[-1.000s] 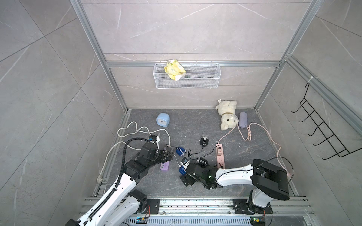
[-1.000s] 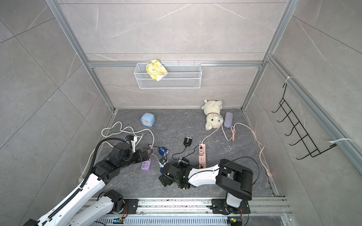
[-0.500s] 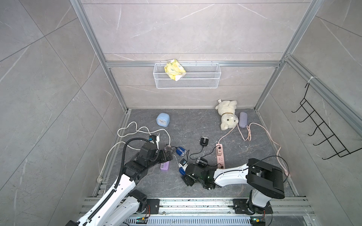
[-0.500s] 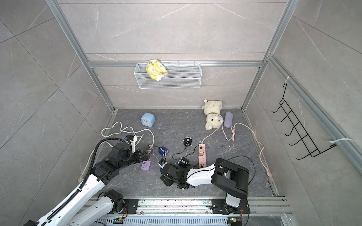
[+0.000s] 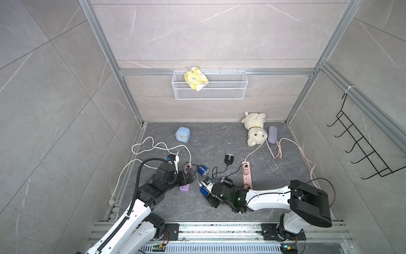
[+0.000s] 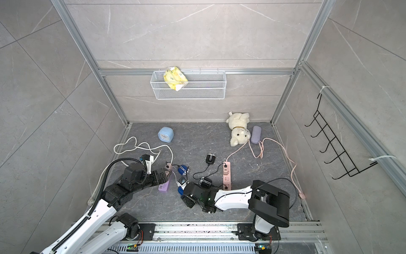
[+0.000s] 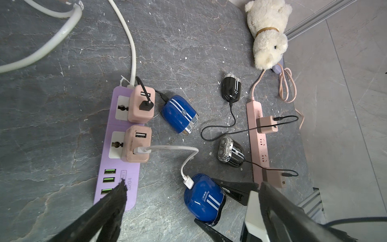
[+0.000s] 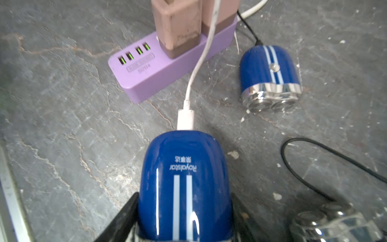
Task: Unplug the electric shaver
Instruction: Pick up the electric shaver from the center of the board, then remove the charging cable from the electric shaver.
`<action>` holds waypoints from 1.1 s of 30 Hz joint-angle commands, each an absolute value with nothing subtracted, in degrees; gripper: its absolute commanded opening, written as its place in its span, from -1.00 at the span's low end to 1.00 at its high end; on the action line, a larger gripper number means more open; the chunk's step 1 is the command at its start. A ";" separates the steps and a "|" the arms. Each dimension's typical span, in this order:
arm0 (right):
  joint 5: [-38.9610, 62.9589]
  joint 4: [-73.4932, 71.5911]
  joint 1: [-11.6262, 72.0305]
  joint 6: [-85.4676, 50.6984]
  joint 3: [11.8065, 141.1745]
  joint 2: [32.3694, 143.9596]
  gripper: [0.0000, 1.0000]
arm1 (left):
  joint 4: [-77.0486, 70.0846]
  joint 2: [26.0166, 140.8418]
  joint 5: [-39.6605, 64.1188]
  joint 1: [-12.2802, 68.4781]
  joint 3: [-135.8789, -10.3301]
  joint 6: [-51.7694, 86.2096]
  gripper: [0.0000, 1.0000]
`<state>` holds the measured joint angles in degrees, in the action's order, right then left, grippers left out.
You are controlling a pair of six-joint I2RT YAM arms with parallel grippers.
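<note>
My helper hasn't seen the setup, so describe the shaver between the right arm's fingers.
Find the purple power strip on the floor. Near its USB end lies a blue shaver, flanked by black fingers. Unlike the other blue shaver, its cable is white.

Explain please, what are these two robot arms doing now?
The right gripper has its jaws on either side of a blue shaver; whether they grip it is unclear. Its white cable is plugged in, running to a pink adapter on the purple power strip. The left gripper hovers open over that strip, holding nothing.
</note>
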<state>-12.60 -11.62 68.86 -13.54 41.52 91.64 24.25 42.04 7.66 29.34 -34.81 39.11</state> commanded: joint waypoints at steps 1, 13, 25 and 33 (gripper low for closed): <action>-13.71 -11.53 68.82 -11.83 41.69 89.09 -0.18 | 20.45 40.96 11.90 29.74 -33.49 41.78 0.99; -14.87 -10.06 68.85 -11.38 41.67 83.84 -0.23 | 14.11 40.57 12.99 33.06 -28.38 45.44 0.94; -13.55 -11.76 69.74 -11.13 41.21 83.02 -0.24 | 3.87 48.54 11.30 36.10 -26.80 47.29 0.71; -14.60 -13.17 70.39 -11.47 38.48 80.76 -0.25 | -2.19 50.76 10.59 36.78 -24.73 49.63 0.45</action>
